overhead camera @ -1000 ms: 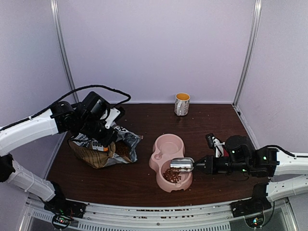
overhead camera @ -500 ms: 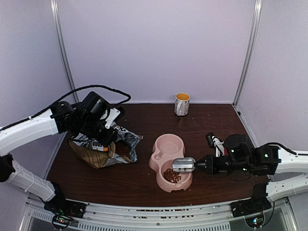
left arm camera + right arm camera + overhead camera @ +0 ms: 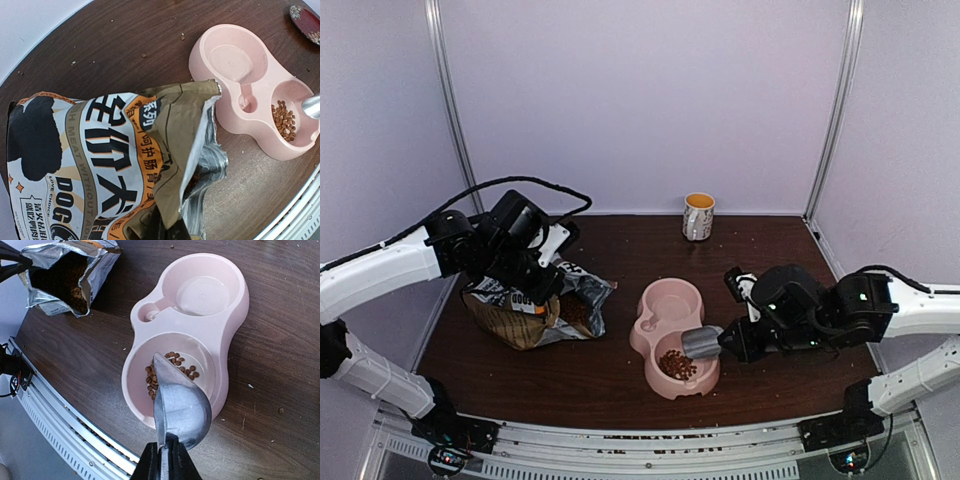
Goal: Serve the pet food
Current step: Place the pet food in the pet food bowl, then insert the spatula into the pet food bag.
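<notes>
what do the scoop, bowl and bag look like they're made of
Scoop: likely metal, brushed silver-grey with soft highlights.
Bowl: probably moulded plastic, uniform matte pink with smooth rounded edges.
Bag: printed flexible film or coated paper, creased, with a shiny foil-like silver lining at its open mouth.

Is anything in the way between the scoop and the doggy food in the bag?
No, nothing visible. The right gripper holds the scoop over the pink bowl, and only bare table lies between there and the open bag, where pet food shows inside.
</notes>
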Action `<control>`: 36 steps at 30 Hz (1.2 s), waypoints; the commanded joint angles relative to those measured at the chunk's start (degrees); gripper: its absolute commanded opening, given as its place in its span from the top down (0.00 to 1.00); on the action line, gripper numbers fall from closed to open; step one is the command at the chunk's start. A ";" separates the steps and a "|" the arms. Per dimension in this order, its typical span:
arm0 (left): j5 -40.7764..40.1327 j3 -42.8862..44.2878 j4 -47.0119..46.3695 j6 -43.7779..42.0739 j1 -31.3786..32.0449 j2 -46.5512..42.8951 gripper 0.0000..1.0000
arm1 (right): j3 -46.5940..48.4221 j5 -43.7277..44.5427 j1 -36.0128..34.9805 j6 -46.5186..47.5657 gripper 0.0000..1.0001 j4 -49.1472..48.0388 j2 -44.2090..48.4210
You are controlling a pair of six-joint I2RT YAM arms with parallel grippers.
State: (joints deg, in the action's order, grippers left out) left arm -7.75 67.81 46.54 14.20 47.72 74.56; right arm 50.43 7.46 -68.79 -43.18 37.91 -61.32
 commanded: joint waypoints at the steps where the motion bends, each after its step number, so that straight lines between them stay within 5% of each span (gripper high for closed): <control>1: -2.32 1.79 -4.27 0.31 -0.26 -1.66 1.00 | 4.42 7.71 -3.17 2.15 1.00 5.81 -2.31; 26: -2.44 1.71 -4.05 0.53 -0.26 -1.97 1.00 | 6.94 11.72 -4.88 3.17 1.00 1.27 0.44; 36: 0.76 6.93 -3.95 0.70 -0.26 2.03 1.00 | 8.66 9.60 -5.55 6.59 1.00 -9.66 -1.59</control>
State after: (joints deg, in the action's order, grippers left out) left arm -7.42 68.60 47.11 14.70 47.72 75.09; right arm 56.42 16.95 -74.02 -38.74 35.24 -61.91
